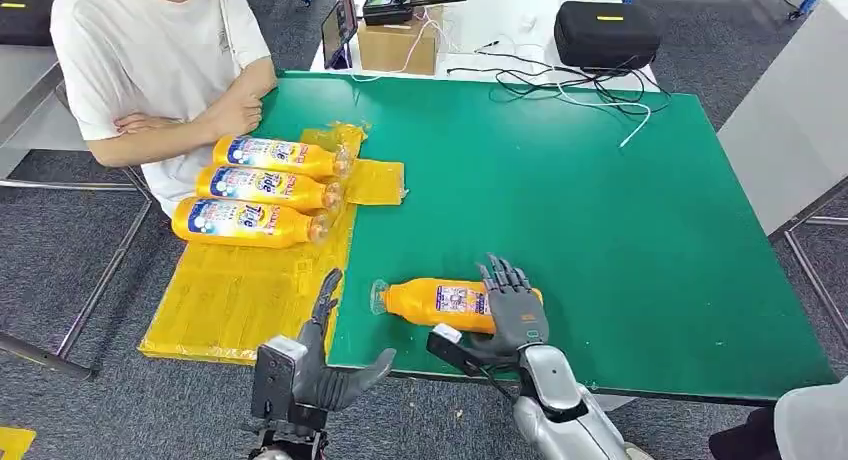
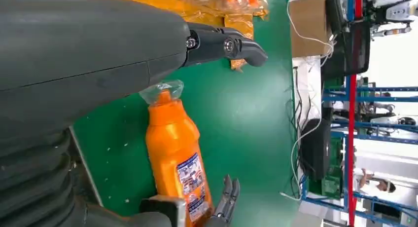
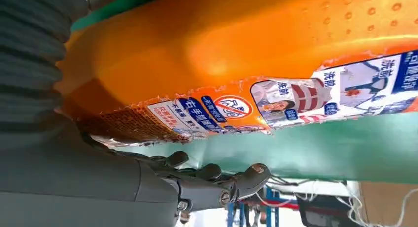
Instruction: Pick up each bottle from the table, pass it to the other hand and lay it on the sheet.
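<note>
Head view: your right hand (image 1: pixel 515 310) lies over the base end of the orange bottle (image 1: pixel 430 302), which is on its side on the green mat (image 1: pixel 600 230) near the front edge; you can't tell if it's gripped. Left hand (image 1: pixel 325 365) is open, empty, at the mat's edge by the yellow sheet (image 1: pixel 230 300). Three bottles (image 1: pixel 255 192) lie on the sheet.

Left wrist view: bottle (image 2: pixel 175 158) flat on mat, left fingers (image 2: pixel 231 47) spread above its cap.

Right wrist view: bottle (image 3: pixel 236 54) close against the palm, fingers (image 3: pixel 217 182) extended past it.

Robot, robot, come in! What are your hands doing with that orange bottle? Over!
Right hand open over the orange bottle lying on the green mat. Left hand open, empty, beside the yellow sheet. Three bottles already on sheet. Nothing blocking.
</note>
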You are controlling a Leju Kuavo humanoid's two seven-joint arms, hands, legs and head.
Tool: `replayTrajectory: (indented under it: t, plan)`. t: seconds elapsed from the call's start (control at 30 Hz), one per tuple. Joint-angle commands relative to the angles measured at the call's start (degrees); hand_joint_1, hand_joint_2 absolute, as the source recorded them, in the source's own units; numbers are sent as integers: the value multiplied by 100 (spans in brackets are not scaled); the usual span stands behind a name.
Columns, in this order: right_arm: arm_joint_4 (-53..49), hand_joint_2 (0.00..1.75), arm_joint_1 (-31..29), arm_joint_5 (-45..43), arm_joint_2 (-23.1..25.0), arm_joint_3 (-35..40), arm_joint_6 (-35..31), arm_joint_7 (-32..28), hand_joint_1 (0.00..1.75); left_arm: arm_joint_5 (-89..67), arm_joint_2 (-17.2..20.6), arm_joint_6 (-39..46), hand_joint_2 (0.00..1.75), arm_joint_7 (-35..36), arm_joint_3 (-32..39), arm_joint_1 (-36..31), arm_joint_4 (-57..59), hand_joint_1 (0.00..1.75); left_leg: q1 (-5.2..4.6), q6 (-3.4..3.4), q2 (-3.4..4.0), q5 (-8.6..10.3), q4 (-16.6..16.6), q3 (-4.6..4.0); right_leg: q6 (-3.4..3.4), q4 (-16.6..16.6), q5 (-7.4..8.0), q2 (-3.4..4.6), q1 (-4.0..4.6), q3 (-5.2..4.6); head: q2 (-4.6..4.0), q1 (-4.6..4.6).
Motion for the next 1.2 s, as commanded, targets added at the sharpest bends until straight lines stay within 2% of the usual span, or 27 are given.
replayTrajectory:
  t: [0.03, 0.1, 0.13, 0.17, 0.27, 0.33, 0.4, 0.47, 0.5, 0.53, 0.6, 0.7, 0.77, 0.8, 0.83, 0.87, 0.9, 0.93, 1.03, 1.1, 1.13, 1.17, 1.2]
  plan:
    - [860, 175, -171, -302, -71, -180, 589, 89, 0, -59, -31, 5, 175, 92, 175, -122, 233, 0, 11, -10, -8, -1, -5, 18, -13, -13, -1, -10, 12, 25, 0, 2]
    - [1052, 175, -245, -731, -46, -334, 889, -157, 169, -67, 7, -66, 175, 125, 145, -170, 243, 0, 10, -10, -11, 1, -5, 22, -14, -13, 0, -14, 11, 28, 0, 2]
    - [1116, 175, -281, -782, -75, -335, 911, -205, 175, -64, 6, -67, 175, 130, 149, -185, 259, 0, 8, -8, -9, 3, -6, 23, -11, -12, 1, -11, 9, 26, 0, 2]
    - [1230, 175, -319, -1096, -66, -434, 989, -471, 175, -52, 37, -145, 175, 139, 102, -230, 316, 0, 11, -9, -8, 4, -6, 27, -12, -14, 3, -12, 12, 29, 2, 0]
    - [1754, 175, -532, -1455, -104, -507, 975, -592, 175, -104, 83, -199, 175, 53, 5, -323, 439, 0, 7, -8, -10, 3, -9, 55, -10, -18, 3, -16, 8, 50, 0, 0]
    - [1973, 175, -591, -1615, -140, -573, 1093, -582, 175, 57, 87, -303, 175, 82, 1, -325, 417, 0, 8, -9, -10, -2, -8, 76, -10, -20, -1, -14, 10, 19, 0, 4]
    - [2163, 175, -619, -1882, -197, -685, 1256, -794, 175, 129, 109, -349, 175, 87, -19, -346, 405, 0, 8, -5, -6, -10, -10, 89, -17, -24, -7, -10, 10, 27, 2, 4]
    - [2227, 175, -561, -2422, -268, -840, 1724, -1429, 175, 230, 136, -441, 175, 48, -54, -423, 481, 0, 11, -5, -21, -6, -16, 98, -19, -33, -5, -22, 13, 40, 0, 0]
    - [2242, 175, -549, -2442, -296, -845, 1739, -1460, 175, 235, 136, -444, 175, 42, -54, -436, 497, 0, 9, -2, -22, -10, -15, 118, -15, -31, -13, -22, 10, 58, 0, 4]
    - [2250, 175, -541, -2451, -306, -844, 1741, -1478, 175, 241, 135, -447, 175, 38, -54, -445, 512, 0, 13, -5, -34, -3, -17, 112, -19, -40, -8, -37, 15, 59, 0, 2]
    - [2250, 175, -541, -2451, -306, -844, 1741, -1478, 175, 241, 135, -447, 175, 38, -54, -445, 512, 0, 8, 6, 0, -22, -7, 156, -14, -29, -13, 2, 10, 86, 0, 4]
    - [2251, 175, -540, -2447, -283, -832, 1745, -1470, 175, 244, 135, -448, 175, 35, -54, -443, 516, 0, 13, -16, -5, -25, -7, 134, -23, -35, -4, 2, 14, 67, 0, 4]
    - [2248, 175, -553, -2444, -278, -826, 1751, -1466, 175, 246, 135, -449, 175, 32, -55, -443, 519, 0, 7, 0, 16, -53, 6, 191, -5, -23, -32, 24, 9, 115, 0, 4]
    - [2248, 175, -553, -2444, -278, -826, 1751, -1466, 175, 246, 135, -449, 175, 32, -55, -443, 519, 0, 12, -1, 5, -36, 8, 158, -10, -26, -19, 13, 15, 90, 0, 4]
    - [2248, 175, -553, -2444, -278, -826, 1751, -1466, 175, 246, 135, -449, 175, 32, -55, -443, 519, 0, 3, 5, 18, -53, 9, 202, -7, -18, -35, 27, 5, 126, 0, 4]
    - [2248, 175, -553, -2444, -278, -826, 1751, -1466, 175, 246, 135, -449, 175, 32, -55, -443, 519, 0, 13, 0, 8, -36, 13, 153, -14, -23, -18, 15, 14, 87, 2, 0]
    - [2230, 175, -517, -2698, -291, -875, 1988, -1668, 175, 313, 174, -541, 175, 29, -92, -483, 579, 0, 6, 4, 15, -44, 10, 177, -11, -21, -25, 22, 8, 111, 0, 4]
    - [2235, 175, -488, -2743, -331, -822, 2057, -1727, 175, 368, 182, -582, 175, 41, -94, -503, 626, 0, 15, 2, 3, -29, 8, 141, -17, -31, -11, 8, 16, 82, 0, 4]
    - [2212, 175, -384, -3119, -336, -732, 2211, -2183, 175, 418, 275, -746, 175, 32, -186, -568, 785, 0, 8, 8, 15, -52, 3, 213, -9, -31, -32, 20, 10, 142, 0, 2]
    - [2103, 175, -331, -3323, -301, -659, 2348, -2469, 175, 415, 288, -757, 175, 18, -196, -567, 828, 0, 14, 3, 10, -41, -2, 184, -16, -43, -19, 13, 16, 119, 0, 4]
    - [1946, 175, -259, -3525, -298, -606, 2437, -2604, 175, 436, 284, -750, 175, 8, -186, -565, 850, 0, 11, 8, 19, -55, 0, 211, -8, -38, -27, 24, 13, 142, 0, 4]
    - [1792, 175, -193, -3648, -281, -572, 2478, -2712, 175, 492, 271, -754, 175, 12, -162, -562, 868, 0, 15, 3, 12, -46, -5, 189, -8, -45, -15, 16, 17, 126, 0, 4]
    - [1580, 175, -107, -3806, -297, -506, 2526, -2791, 175, 560, 272, -771, 175, 4, -153, -564, 881, 0, 13, 6, 26, -59, -4, 213, -5, -42, -24, 32, 16, 143, 2, 4]
